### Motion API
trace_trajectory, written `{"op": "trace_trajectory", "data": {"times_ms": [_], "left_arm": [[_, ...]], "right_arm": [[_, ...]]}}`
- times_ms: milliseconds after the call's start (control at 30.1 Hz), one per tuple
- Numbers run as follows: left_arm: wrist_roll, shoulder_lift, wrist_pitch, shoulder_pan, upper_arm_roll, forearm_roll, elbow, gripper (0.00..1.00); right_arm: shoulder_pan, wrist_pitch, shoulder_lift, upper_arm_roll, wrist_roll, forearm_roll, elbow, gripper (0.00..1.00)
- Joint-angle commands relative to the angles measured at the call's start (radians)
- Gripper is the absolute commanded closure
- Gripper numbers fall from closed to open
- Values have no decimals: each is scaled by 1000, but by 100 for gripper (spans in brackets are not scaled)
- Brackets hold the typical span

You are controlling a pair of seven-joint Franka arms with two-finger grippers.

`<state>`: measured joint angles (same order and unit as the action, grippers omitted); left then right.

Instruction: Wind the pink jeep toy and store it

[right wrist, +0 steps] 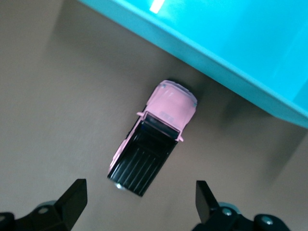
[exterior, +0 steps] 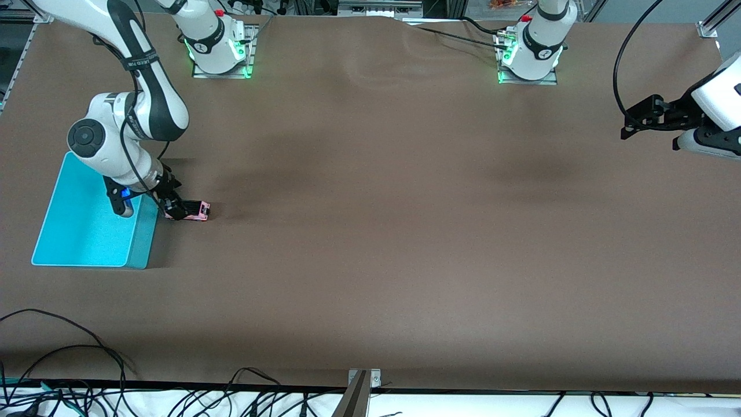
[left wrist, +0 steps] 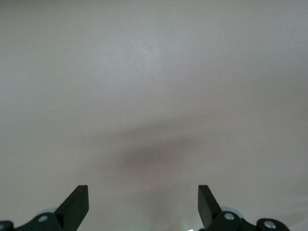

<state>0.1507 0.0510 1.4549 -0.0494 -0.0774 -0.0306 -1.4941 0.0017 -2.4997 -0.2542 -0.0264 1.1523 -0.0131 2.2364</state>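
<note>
The pink jeep toy [exterior: 197, 211] stands on the brown table right beside the turquoise bin [exterior: 87, 223]. In the right wrist view the jeep [right wrist: 154, 137] shows a pink cab and a black ribbed rear bed, its cab end close to the bin's wall [right wrist: 231, 72]. My right gripper [exterior: 173, 207] hangs low over the jeep's bin-side end, open, and touches nothing. Its fingers [right wrist: 72, 199] stand wide to either side of the jeep's black end, with nothing between the tips [right wrist: 139, 202]. My left gripper [exterior: 635, 123] waits open over the left arm's end of the table, empty [left wrist: 143, 202].
The bin's inside shows nothing in it. Cables lie along the table's edge nearest the front camera [exterior: 87, 370]. A metal bracket [exterior: 363, 379] sits at the middle of that edge. The arms' bases [exterior: 220, 52] stand on the table farthest from the camera.
</note>
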Motion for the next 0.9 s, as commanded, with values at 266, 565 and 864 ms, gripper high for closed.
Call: {"op": "trace_trajectory", "data": {"times_ms": [266,565,864], "left_arm": [[9,17,-11,-4,-1,-6,32,0],[9,17,-11,-4,-1,-6,32,0],[9,17,-11,-3,-1,-6,32,0]], "right_arm": [[-23,-96,-45,-1,129,10,11,0],[-23,-113,-82,-1,129,10,9,0],[-22,-142,-115,-1,148,12,6,0]]}}
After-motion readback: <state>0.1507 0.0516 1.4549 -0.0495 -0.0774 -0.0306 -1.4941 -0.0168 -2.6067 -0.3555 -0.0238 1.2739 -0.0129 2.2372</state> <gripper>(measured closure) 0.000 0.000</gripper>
